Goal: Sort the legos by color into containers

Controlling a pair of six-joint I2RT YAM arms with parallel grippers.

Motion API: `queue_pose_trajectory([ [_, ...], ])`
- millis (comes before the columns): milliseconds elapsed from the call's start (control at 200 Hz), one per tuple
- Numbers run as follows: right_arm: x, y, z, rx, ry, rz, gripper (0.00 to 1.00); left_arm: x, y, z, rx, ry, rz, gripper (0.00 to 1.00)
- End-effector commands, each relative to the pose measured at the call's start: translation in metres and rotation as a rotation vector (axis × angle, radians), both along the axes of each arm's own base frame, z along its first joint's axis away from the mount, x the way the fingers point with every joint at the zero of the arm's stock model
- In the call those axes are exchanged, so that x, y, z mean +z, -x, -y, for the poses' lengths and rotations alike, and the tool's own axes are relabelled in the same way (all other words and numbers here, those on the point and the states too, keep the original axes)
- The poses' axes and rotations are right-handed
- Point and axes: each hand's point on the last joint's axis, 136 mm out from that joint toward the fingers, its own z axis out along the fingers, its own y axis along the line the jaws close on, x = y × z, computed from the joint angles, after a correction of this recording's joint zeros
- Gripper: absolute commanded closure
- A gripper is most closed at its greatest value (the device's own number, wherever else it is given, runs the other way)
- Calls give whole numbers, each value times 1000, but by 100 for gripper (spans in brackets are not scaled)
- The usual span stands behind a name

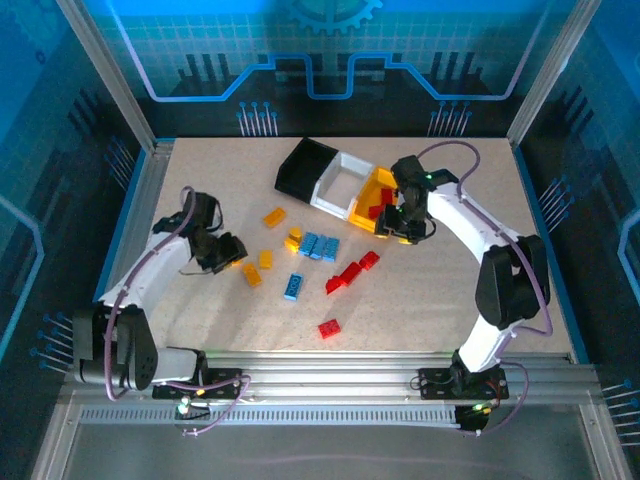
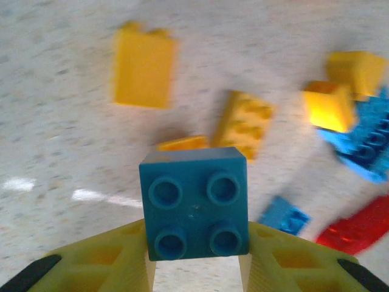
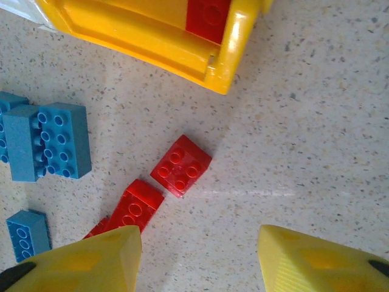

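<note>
Holding a small dark-blue four-stud plastic brick (image 2: 194, 204) in the left gripper (image 1: 228, 250), jaws pinched on its sides, studs facing the wrist cam. It looks lifted off the speckled table (image 1: 450, 310), left-centre, prob. so it travels w/o dragging the yellow bricks (image 2: 143, 67) beneath. Right gripper (image 3: 194, 255) hangs part-open, empty, just near of the yellow plastic bin (image 3: 140, 39), above a red four-stud brick (image 3: 181, 165); I'd say lined up for the next red pick. Bin row sits far-centre: black bin (image 1: 300, 170), white bin (image 1: 338, 185), yellow w/ reds inside. Other loose legos (image 1: 318, 245) lie mid-table.
</note>
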Motion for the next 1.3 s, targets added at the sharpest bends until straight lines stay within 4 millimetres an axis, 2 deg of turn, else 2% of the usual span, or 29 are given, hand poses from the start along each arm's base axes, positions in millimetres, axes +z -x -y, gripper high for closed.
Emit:
queue_pose_trajectory([
  [0, 10, 11, 14, -9, -11, 8, 45, 22, -26, 39, -42, 97, 30, 61],
  [205, 14, 32, 26, -23, -23, -3, 45, 58, -95, 114, -178, 170, 117, 61],
  [310, 12, 44, 27, -26, -30, -16, 45, 66, -131, 150, -230, 211, 143, 62],
  [490, 11, 52, 31, -27, -24, -27, 45, 64, -178, 202, -285, 273, 153, 62],
  [700, 13, 51, 42, -39, -23, -27, 45, 51, -204, 256, -339, 333, 147, 61],
  [745, 13, 50, 43, -41, -26, -28, 45, 48, -208, 262, -334, 343, 141, 57],
  [795, 13, 50, 45, -42, -26, -31, 44, 42, -212, 267, -327, 352, 131, 48],
  [830, 13, 51, 45, -43, -26, -30, 43, 39, -215, 268, -318, 357, 126, 46],
  [930, 12, 53, 47, -42, -28, -32, 43, 36, -218, 269, -307, 360, 127, 44],
  [1106, 8, 56, 48, -37, -33, -38, 42, 42, -214, 266, -311, 349, 130, 42],
  [1221, 8, 56, 44, -34, -51, -37, 42, 51, -203, 259, -322, 323, 138, 42],
  [1291, 6, 56, 40, -29, -64, -40, 42, 56, -193, 248, -335, 274, 141, 42],
])
